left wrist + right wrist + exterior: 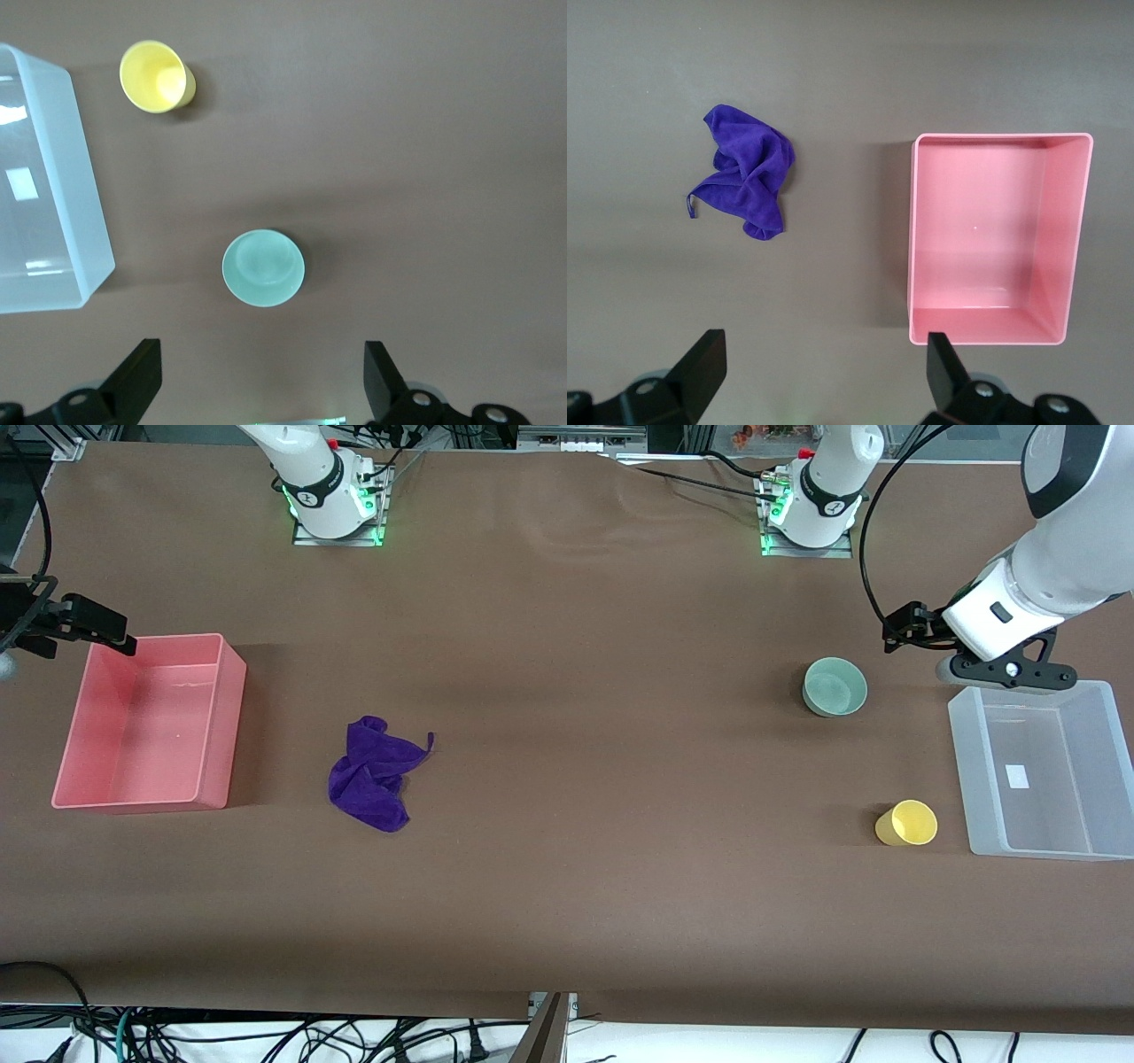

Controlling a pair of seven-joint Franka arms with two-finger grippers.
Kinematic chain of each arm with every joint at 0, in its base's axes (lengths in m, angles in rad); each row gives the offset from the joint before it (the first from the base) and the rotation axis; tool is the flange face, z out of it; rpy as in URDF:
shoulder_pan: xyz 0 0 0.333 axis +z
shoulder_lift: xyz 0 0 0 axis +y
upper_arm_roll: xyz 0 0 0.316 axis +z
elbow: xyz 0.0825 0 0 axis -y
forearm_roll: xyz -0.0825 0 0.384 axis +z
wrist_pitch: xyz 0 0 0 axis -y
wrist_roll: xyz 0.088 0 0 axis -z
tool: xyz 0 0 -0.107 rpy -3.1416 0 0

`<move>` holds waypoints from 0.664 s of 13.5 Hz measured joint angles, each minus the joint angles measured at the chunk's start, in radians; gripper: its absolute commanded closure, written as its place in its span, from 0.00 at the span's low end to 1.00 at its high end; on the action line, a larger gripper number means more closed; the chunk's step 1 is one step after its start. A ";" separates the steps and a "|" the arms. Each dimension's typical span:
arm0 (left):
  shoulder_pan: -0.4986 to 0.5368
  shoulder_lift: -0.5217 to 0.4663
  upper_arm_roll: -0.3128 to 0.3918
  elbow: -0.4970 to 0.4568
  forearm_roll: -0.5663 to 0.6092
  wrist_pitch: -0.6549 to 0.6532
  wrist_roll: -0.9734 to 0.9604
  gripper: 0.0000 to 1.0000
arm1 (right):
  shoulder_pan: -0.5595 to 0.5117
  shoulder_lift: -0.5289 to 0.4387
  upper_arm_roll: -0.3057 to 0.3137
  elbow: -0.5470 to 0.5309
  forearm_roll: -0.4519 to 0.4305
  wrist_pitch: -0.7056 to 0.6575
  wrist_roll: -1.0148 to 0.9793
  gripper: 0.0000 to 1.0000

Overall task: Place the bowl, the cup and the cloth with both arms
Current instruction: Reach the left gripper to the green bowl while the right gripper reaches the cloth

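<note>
Three things are still lying loose on the brown table, so no step is judged to be done yet. The left gripper is being held up in the air with its two fingers wide apart and nothing between them; the bowl is sitting on the table just ahead of it, and the cup is standing farther off, beside the clear bin. The right gripper is also being held up high with its fingers spread and empty, near the end wall of the pink bin; the cloth is lying crumpled well apart from it, beside that bin. Next, the left gripper is probably to be lowered over the bowl's rim, and the right one is to be carried over to the cloth. In the front view the right gripper is being cut off by the edge, and the left one's fingers are mostly being hidden by its own wrist. Both bins are looking empty.
</note>
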 measured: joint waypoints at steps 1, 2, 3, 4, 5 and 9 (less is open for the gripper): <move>0.001 0.004 0.000 -0.022 0.000 -0.005 0.000 0.00 | 0.000 0.000 0.001 0.000 0.000 0.000 0.000 0.00; 0.003 0.009 0.000 -0.055 0.002 -0.005 0.000 0.00 | 0.000 0.000 0.001 0.000 0.000 0.001 0.000 0.00; 0.007 0.015 0.001 -0.096 0.006 0.011 0.000 0.00 | 0.001 0.003 0.002 -0.001 0.000 0.000 0.000 0.00; 0.019 0.024 0.002 -0.145 0.010 0.056 0.000 0.00 | 0.001 0.011 0.003 -0.005 0.000 0.001 0.000 0.00; 0.038 0.035 0.002 -0.198 0.012 0.125 0.000 0.00 | 0.001 0.027 0.003 -0.009 0.000 0.009 0.000 0.00; 0.107 0.119 0.004 -0.399 0.032 0.400 0.022 0.00 | 0.000 0.116 0.004 -0.098 0.002 0.147 0.000 0.00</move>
